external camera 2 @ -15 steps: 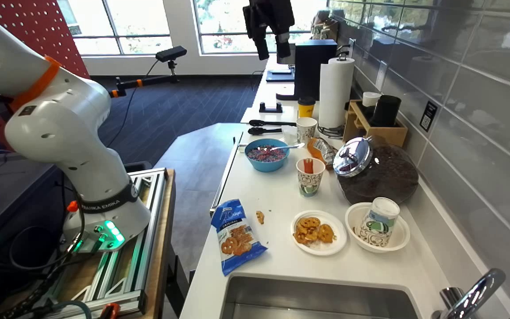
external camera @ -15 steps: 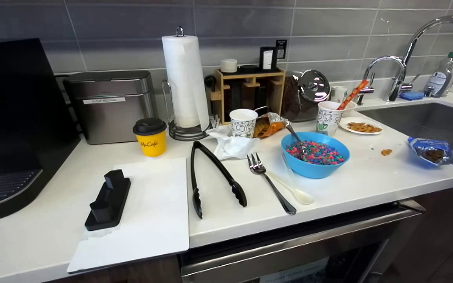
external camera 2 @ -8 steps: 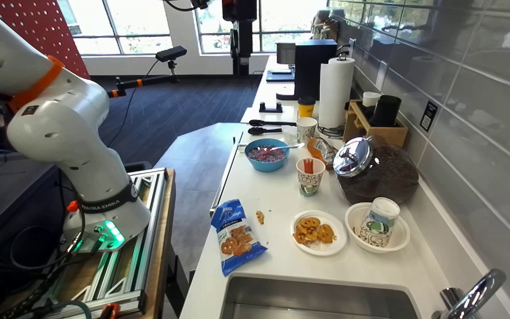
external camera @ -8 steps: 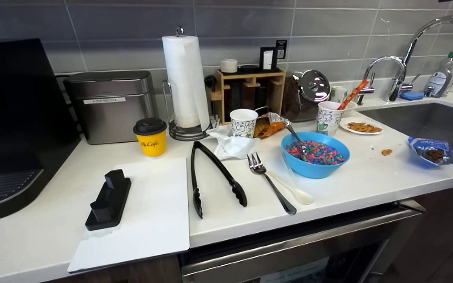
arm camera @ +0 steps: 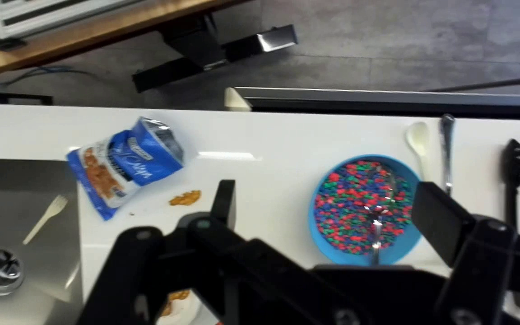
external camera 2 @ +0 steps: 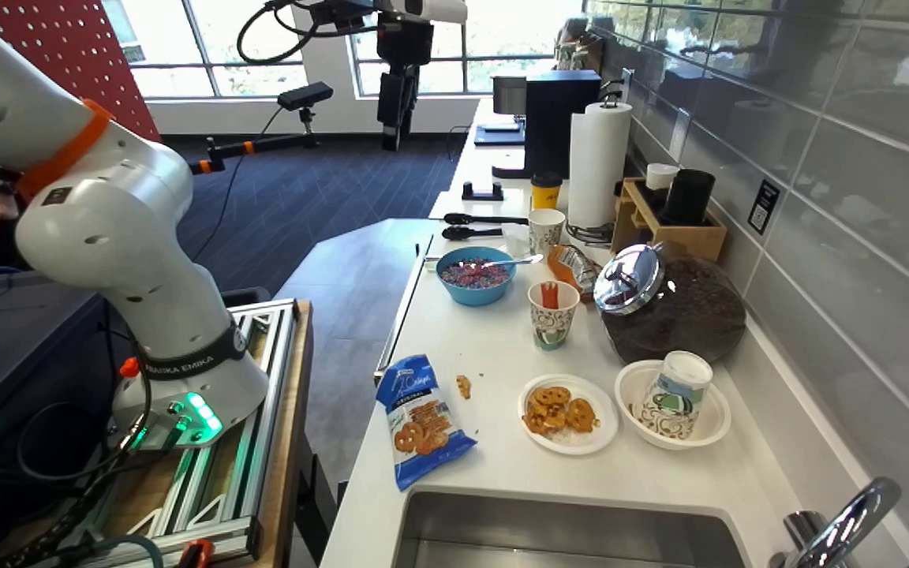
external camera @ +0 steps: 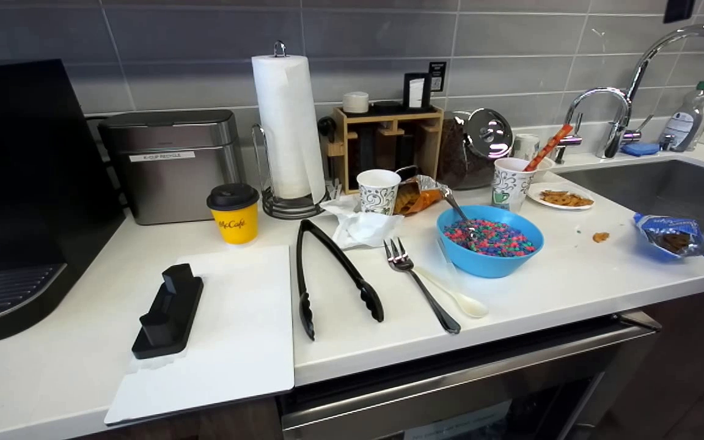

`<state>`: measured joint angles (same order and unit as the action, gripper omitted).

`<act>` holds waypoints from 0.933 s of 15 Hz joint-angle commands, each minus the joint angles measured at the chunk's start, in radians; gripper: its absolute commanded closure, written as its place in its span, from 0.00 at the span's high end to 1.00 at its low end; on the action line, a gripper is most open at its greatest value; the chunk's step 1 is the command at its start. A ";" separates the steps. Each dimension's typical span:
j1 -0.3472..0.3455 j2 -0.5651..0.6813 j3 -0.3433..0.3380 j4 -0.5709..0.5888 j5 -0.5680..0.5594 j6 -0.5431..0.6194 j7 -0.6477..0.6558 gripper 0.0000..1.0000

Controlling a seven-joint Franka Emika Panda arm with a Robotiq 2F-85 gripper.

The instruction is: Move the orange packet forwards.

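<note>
The orange packet (external camera: pixel 428 197) lies crinkled on the white counter, behind the blue bowl, between a paper cup and a dark-filled jar. Its silvery opening faces up and right there. It also shows in an exterior view (external camera 2: pixel 571 268), partly behind the cup with orange-red sticks. It is out of the wrist view. My gripper (external camera 2: pixel 393 142) is high above the counter, well apart from the packet. In the wrist view my gripper (arm camera: pixel 327 192) has its fingers wide apart with nothing between them; the blue bowl is below. Only dark fingertips (external camera: pixel 679 9) show at an exterior view's top right.
The blue bowl (external camera: pixel 490 260) holds coloured beads and a spoon. A patterned cup (external camera: pixel 379 194) stands beside the packet, and a cup with sticks (external camera 2: pixel 551 323) nearer the sink. A jar (external camera 2: pixel 683 315), blue packet (external camera 2: pixel 423 422), pretzel plate (external camera 2: pixel 569 446) and black tongs (external camera: pixel 333 244) are around.
In an exterior view my gripper has moved left and down, away from the wall, and turned so its fingers overlap. Its fingertips have come into the other picture's top right. The packet has not moved.
</note>
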<state>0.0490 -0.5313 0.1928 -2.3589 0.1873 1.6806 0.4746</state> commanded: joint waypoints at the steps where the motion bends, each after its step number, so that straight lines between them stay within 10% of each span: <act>1: 0.050 -0.028 0.127 -0.083 0.063 0.268 0.125 1.00; 14: 0.053 0.044 0.194 -0.060 -0.002 0.316 0.237 1.00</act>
<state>0.1133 -0.5282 0.3627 -2.4224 0.2102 1.9804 0.6058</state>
